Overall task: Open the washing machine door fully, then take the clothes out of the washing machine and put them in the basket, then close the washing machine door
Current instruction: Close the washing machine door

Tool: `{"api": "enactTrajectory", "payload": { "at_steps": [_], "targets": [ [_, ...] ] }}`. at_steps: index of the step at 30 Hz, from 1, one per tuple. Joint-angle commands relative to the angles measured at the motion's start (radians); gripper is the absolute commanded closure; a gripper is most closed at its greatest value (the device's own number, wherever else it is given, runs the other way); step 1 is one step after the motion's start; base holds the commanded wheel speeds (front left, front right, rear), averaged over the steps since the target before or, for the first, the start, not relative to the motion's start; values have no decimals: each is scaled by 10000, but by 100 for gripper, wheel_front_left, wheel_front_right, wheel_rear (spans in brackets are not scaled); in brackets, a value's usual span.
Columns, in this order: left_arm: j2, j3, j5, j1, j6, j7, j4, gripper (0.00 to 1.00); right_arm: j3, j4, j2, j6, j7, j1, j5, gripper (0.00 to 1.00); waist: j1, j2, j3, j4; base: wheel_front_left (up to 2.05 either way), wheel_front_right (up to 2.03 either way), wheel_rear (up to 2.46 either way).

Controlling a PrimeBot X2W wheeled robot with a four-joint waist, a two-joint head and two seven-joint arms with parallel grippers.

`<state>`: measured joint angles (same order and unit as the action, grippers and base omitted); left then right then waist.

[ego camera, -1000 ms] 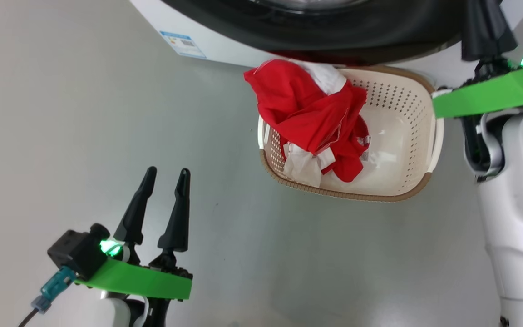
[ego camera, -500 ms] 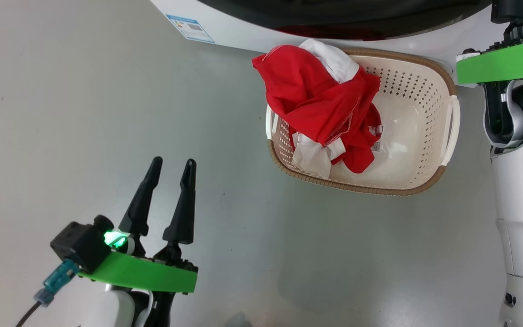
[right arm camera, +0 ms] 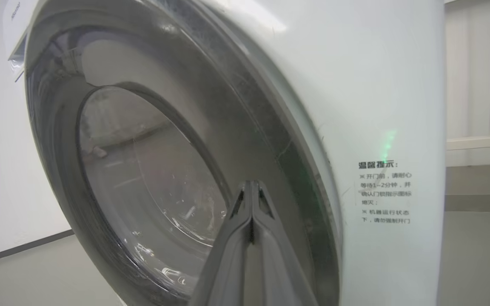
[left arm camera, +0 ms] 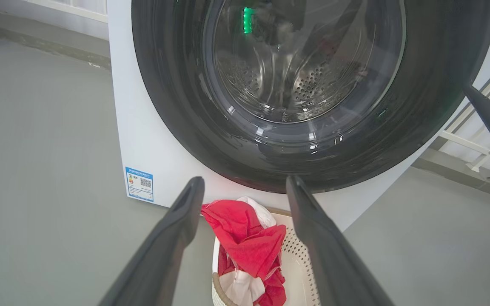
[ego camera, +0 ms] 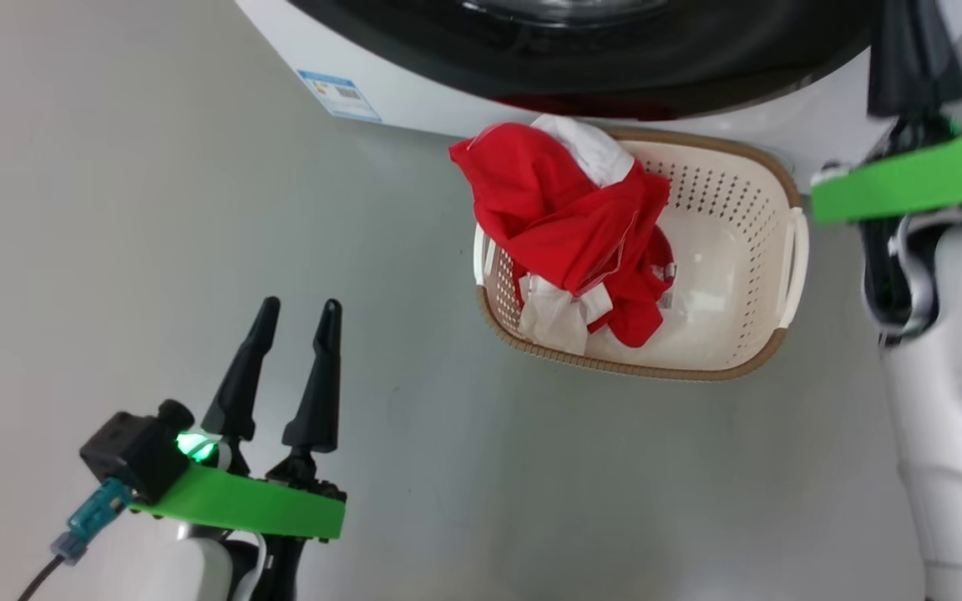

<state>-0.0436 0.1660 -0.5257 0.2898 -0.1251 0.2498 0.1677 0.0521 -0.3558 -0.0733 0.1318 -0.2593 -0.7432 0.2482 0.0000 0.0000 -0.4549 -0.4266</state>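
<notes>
Head view: left claw (ego camera: 301,304) spread wide and empty at near left; right claw (right arm camera: 251,185) pinched shut beside the washing machine door (ego camera: 615,63), far right; clothes (ego camera: 560,221) heaped in the left half of the basket (ego camera: 748,179).

Our head camera has swung back up (half a second ago it had dipped toward the floor). The washing machine door (ego camera: 581,58) spans the top edge again with its black rim and glass, and the dark fingers (ego camera: 915,58) of our right gripper (right arm camera: 251,186) are back at the upper right.
</notes>
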Motion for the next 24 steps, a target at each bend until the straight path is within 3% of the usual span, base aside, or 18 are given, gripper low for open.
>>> {"api": "enactTrajectory", "payload": {
  "at_steps": [1,3,5,7,8,9,24],
  "targets": [
    [-352,-412,110,-199,-56,120,-163,0,-278,335,229,-11,-25,299,81,100,0,0,318,187,0,0,0],
    [-427,-483,151,-282,-56,120,-126,0,-387,420,229,-11,-25,710,168,100,0,0,506,283,0,0,0],
    [-505,-536,195,-370,-56,120,-86,0,-532,498,230,-11,-25,1133,237,73,0,0,694,372,0,0,0],
    [-587,-610,233,-463,-56,120,-51,0,-665,572,230,-11,-25,1536,264,53,0,0,872,493,0,0,0],
    [-626,-646,254,-512,-56,120,-33,0,-734,612,230,-11,-25,1725,234,15,0,0,960,560,0,0,0],
    [-666,-681,275,-560,-56,120,-14,0,-814,666,230,-11,-25,1896,249,0,0,0,1038,634,0,0,0],
    [-1065,-1002,490,-1179,-56,120,212,0,-938,1153,231,-11,-25,4192,839,0,0,0,2121,1520,0,0,0]
  ]
}}
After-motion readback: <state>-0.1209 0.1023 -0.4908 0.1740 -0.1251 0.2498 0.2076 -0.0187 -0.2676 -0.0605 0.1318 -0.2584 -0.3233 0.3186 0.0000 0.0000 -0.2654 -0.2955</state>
